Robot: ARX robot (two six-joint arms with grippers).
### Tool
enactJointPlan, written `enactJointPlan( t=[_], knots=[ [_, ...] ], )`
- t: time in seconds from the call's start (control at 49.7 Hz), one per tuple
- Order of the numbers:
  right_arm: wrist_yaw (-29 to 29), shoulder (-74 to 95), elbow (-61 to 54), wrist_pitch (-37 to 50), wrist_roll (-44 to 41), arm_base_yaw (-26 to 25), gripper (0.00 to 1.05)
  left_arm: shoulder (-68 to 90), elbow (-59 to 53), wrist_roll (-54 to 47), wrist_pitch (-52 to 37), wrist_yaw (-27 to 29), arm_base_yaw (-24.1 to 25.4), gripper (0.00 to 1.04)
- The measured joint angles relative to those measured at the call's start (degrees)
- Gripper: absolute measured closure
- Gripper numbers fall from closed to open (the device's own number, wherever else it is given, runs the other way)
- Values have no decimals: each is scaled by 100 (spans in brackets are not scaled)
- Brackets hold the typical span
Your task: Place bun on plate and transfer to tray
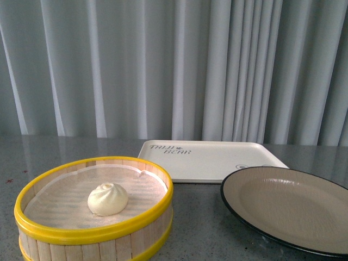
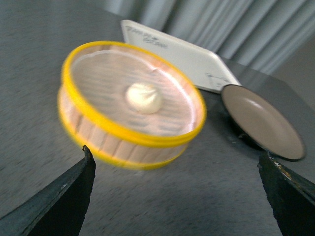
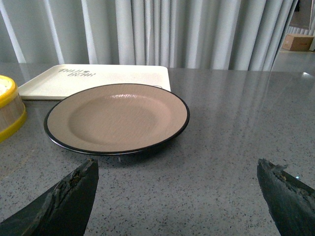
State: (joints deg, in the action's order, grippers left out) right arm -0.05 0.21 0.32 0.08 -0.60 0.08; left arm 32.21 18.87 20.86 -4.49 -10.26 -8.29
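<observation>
The plate (image 1: 283,209) runs off the front view's right edge.

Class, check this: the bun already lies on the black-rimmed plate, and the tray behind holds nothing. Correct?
Not quite. The bun lies in the yellow-rimmed steamer basket, not on the plate, as the front view shows. The tray behind holds nothing.

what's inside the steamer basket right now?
One bun, near the middle, sitting on a whitish liner. Nothing else shows inside the steamer basket. The liner covers the floor, so what lies under it cannot be seen.
</observation>
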Motion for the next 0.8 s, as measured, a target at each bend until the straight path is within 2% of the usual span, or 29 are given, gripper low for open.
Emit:
enactJointPlan(
  t=[0.08,0.161,0.261,0.322,0.402,0.543,0.805],
  knots=[
    [-2,2,0,0,-2,0,9,890,496,-109,-391,-168,0,7],
    [0,0,0,0,0,0,9,1923,1139,-249,-422,-190,-2,7],
    [0,0,0,0,0,0,9,2896,1912,-586,-20,-203,-133,7],
    [-4,0,0,0,-2,0,9,3523,2656,-940,627,-225,-345,7],
    [0,0,0,0,0,0,9,4194,3508,-1180,1167,42,-605,7],
    [-2,0,0,0,0,0,9,4913,4321,-1134,1552,459,-872,7],
    [-2,0,0,0,0,0,9,5681,4754,-1049,1631,1196,-1108,7]
  ],
)
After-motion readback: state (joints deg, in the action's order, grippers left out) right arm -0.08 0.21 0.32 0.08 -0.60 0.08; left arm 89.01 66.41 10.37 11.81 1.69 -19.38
